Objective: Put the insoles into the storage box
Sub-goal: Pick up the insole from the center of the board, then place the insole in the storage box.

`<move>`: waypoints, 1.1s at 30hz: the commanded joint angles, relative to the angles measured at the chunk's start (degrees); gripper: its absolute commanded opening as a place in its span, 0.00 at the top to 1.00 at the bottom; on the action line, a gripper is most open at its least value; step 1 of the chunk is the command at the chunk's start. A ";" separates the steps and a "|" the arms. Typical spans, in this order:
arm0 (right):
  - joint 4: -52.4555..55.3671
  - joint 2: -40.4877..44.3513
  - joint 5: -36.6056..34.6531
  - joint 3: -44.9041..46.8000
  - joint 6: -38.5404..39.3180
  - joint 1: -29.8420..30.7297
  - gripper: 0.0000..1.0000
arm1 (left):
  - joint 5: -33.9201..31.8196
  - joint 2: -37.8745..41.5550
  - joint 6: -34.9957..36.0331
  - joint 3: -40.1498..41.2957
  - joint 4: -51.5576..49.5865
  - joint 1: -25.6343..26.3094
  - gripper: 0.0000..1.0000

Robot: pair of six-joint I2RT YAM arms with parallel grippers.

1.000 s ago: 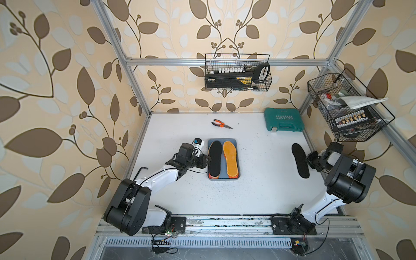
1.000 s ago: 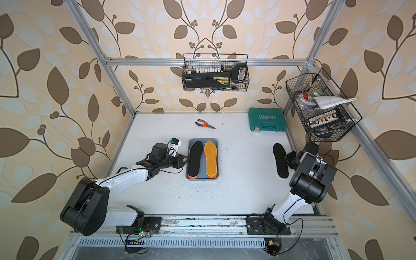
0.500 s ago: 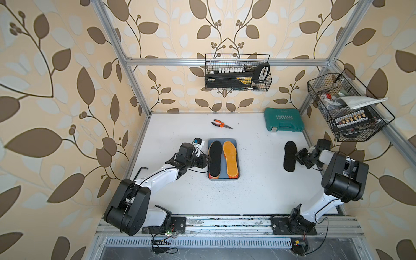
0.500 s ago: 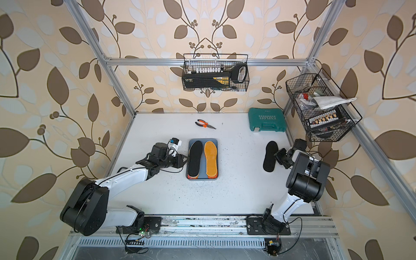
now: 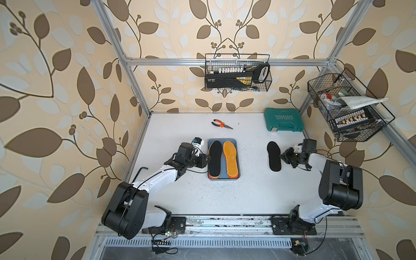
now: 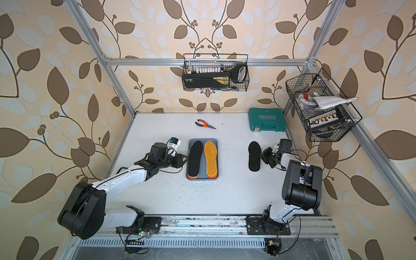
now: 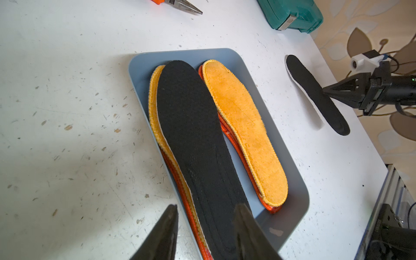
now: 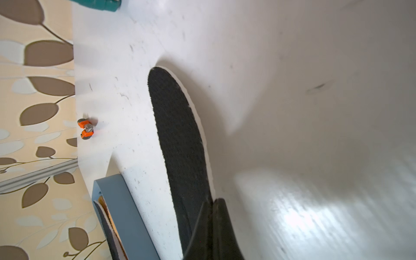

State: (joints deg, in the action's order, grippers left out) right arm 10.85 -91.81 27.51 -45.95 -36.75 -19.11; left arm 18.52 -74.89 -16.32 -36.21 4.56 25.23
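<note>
My right pincer (image 5: 281,155) pinches a black insole (image 5: 273,155) (tilted up), and my left pincer (image 5: 208,160) sits half open by the storage box (image 5: 235,142).

Cream wallpaper (image 5: 67,112) printed with brown leaves and pale vines covers the walls on three sides, behind an aluminium frame (image 5: 168,60) of bare profiles. The white tabletop (image 5: 247,193) is scuffed and flecked with dark specks (thickest toward the front). Two black wire baskets hang from the frame: the back basket (image 5: 237,73) and the side basket (image 5: 346,108). The light is soft and even, and shadows are faint.
</note>
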 commanded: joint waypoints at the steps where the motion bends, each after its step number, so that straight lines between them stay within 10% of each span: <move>1: -0.46 2.45 0.75 0.25 -0.37 1.09 1.00 | 0.91 1.80 1.24 -0.65 0.71 0.52 0.56; 19: 0.04 7.60 3.89 0.61 0.19 5.24 1.00 | 2.11 2.81 1.13 0.53 2.47 0.51 0.53; 33: -8.46 11.29 8.64 3.79 -7.57 14.07 1.00 | 2.95 3.77 1.86 0.94 2.65 0.49 0.08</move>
State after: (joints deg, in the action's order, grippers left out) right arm 5.72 -82.17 35.14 -43.42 -41.25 -6.59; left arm 20.16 -73.06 -15.11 -35.66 5.72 25.26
